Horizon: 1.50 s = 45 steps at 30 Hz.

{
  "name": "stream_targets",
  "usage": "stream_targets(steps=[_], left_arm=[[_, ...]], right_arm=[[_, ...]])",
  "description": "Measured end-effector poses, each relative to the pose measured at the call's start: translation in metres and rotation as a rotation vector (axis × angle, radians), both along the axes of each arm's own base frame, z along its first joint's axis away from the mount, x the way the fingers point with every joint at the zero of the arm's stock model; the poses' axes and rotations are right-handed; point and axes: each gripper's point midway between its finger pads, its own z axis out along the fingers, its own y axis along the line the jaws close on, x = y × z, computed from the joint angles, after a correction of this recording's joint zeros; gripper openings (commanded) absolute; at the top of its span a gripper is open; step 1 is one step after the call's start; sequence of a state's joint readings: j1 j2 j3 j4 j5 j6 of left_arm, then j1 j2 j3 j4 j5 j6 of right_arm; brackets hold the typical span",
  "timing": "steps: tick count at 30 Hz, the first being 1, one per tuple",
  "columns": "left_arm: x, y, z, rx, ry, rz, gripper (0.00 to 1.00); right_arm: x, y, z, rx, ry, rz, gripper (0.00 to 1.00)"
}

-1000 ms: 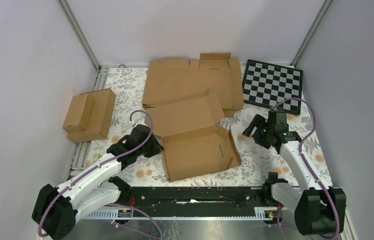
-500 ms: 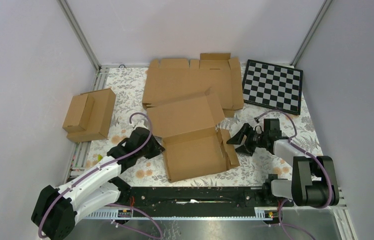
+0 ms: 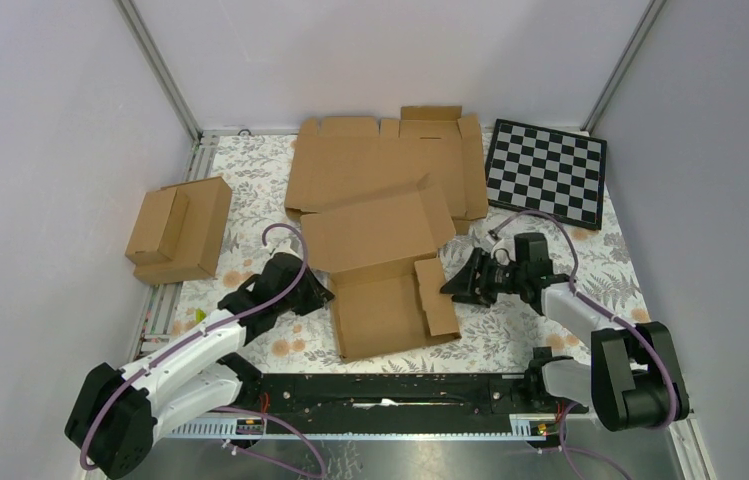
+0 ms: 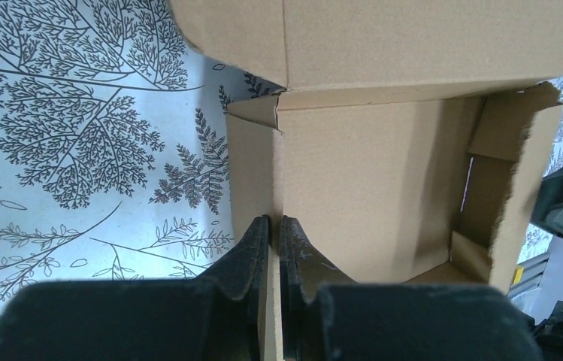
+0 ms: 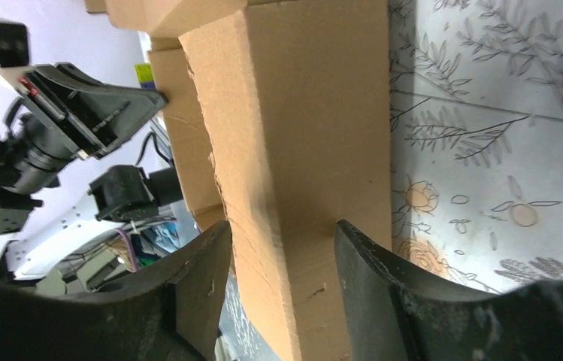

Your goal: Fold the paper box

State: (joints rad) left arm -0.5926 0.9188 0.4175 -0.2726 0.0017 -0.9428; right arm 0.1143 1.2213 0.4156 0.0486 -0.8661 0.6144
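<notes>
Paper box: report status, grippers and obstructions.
Left gripper shut on box, left wall. Right gripper against outside of right flap, part open. Lid open, overlapping flat blank.

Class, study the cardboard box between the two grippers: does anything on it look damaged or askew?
Yes. The paper box has a ragged, torn-looking free edge on its right side wall, not a clean cut. It shows in both wrist views, where the right gripper is against the outside of that wall.

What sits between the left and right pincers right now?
Only the paper box: the top view shows its tray spanning from the left pincer, shut on its left wall, to the right pincer against the outside of its right flap.
</notes>
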Motion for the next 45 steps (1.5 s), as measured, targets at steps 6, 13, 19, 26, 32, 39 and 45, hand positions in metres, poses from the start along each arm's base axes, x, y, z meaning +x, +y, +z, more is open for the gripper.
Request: stream_targets(steps=[6, 13, 19, 26, 32, 39, 45], left_arm=[[0.001, -0.001, 0.000, -0.002, 0.000, -0.002, 0.00], [0.001, -0.001, 0.000, -0.002, 0.000, -0.002, 0.00], [0.002, -0.002, 0.000, 0.001, 0.005, -0.002, 0.00], [0.003, -0.002, 0.001, 0.003, 0.006, -0.002, 0.00], [0.003, -0.001, 0.000, 0.012, 0.008, 0.002, 0.00], [0.002, 0.001, 0.001, 0.031, 0.012, -0.002, 0.00], [0.001, 0.002, 0.001, 0.046, 0.018, -0.010, 0.00]], right_arm=[[-0.010, 0.008, -0.016, -0.166, 0.003, 0.050, 0.59], [-0.010, 0.005, -0.023, -0.333, -0.033, 0.090, 0.65], [-0.016, 0.006, -0.027, -0.463, -0.062, 0.140, 0.65], [-0.014, -0.001, -0.042, -0.658, -0.073, 0.145, 0.47], [-0.008, -0.018, -0.050, -0.799, -0.084, 0.105, 0.39], [-0.003, -0.017, -0.057, -0.909, -0.115, 0.134, 0.23], [0.003, -0.010, -0.056, -0.984, -0.151, 0.153, 0.04]])
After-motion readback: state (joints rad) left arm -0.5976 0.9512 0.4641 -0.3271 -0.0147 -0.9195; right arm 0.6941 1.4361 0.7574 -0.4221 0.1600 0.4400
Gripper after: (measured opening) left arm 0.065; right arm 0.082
